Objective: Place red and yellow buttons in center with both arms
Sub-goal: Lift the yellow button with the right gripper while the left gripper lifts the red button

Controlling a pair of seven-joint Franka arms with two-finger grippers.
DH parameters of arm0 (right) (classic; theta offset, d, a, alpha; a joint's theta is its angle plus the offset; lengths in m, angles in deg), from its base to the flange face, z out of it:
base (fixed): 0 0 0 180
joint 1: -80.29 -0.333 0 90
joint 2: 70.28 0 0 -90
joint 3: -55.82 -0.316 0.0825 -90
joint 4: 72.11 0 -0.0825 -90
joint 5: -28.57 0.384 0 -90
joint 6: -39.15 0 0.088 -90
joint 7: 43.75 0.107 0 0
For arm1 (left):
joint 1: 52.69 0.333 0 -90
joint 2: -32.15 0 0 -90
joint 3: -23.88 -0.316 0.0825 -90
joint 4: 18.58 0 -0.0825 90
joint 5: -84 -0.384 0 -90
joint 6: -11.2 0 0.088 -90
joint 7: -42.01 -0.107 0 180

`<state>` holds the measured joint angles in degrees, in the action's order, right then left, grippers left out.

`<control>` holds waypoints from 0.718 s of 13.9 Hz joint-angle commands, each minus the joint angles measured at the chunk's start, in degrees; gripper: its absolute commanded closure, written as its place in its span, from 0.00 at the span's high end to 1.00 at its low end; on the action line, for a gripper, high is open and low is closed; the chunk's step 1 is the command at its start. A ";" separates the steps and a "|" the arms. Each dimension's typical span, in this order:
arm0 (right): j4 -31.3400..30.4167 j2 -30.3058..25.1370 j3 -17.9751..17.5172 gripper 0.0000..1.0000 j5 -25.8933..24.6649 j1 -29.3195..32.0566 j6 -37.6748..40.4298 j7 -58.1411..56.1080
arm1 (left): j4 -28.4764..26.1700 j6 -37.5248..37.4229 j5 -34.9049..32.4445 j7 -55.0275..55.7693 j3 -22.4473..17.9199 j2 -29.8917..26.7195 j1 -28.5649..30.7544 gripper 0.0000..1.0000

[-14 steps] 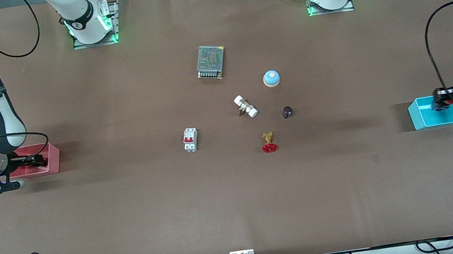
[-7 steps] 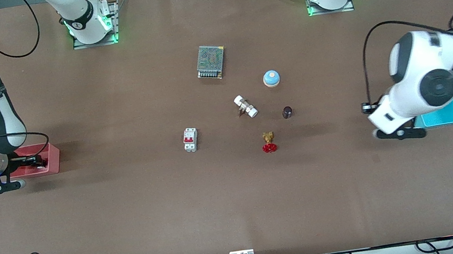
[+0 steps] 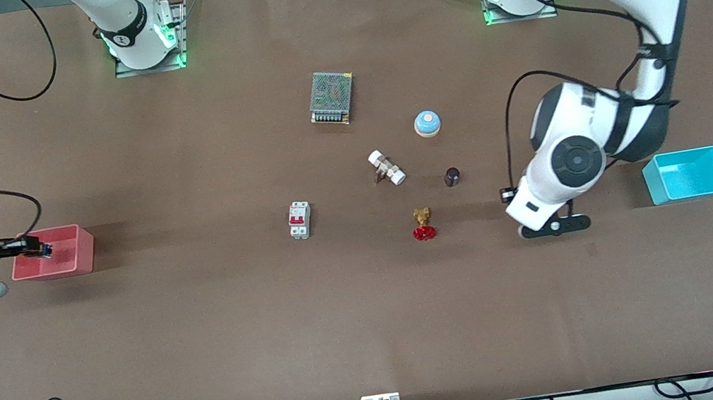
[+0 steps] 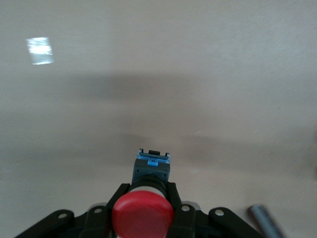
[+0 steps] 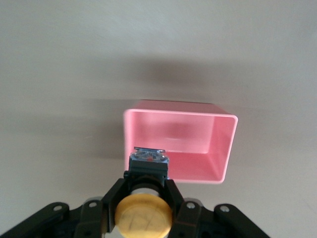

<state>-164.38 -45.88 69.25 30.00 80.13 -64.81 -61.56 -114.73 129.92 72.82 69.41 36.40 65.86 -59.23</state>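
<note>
My left gripper (image 4: 148, 186) is shut on the red button (image 4: 142, 214), its red cap toward the camera, above bare brown tabletop (image 4: 198, 74). In the front view this gripper (image 3: 509, 193) is mostly hidden under its wrist, over the table between the dark knob and the blue bin. My right gripper (image 5: 147, 186) is shut on the yellow button (image 5: 143, 215) and holds it over the near rim of the pink bin (image 5: 198, 116). In the front view it (image 3: 39, 249) hangs over the pink bin (image 3: 70, 263) at the right arm's end.
Around the middle lie a metal power supply (image 3: 332, 97), a blue-domed bell (image 3: 427, 123), a white-ended fitting (image 3: 386, 167), a dark knob (image 3: 452, 176), a brass valve with a red handwheel (image 3: 423, 225) and a white circuit breaker (image 3: 299, 220). A blue bin (image 3: 687, 175) stands at the left arm's end.
The left arm has swung from the blue bin toward the middle of the table with the red button. The right gripper has risen and shifted slightly over the pink bin.
</note>
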 commanded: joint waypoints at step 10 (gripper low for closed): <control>4.73 9.43 0.02 0.36 11.39 -18.89 -2.20 38.71 | -4.66 10.13 -1.29 10.66 -0.40 2.85 -3.22 0.90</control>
<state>-161.14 -38.24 68.60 38.97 62.75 -66.04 -27.29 -119.11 139.62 72.82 78.83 36.34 68.68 -62.20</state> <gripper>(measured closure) 0.617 0.392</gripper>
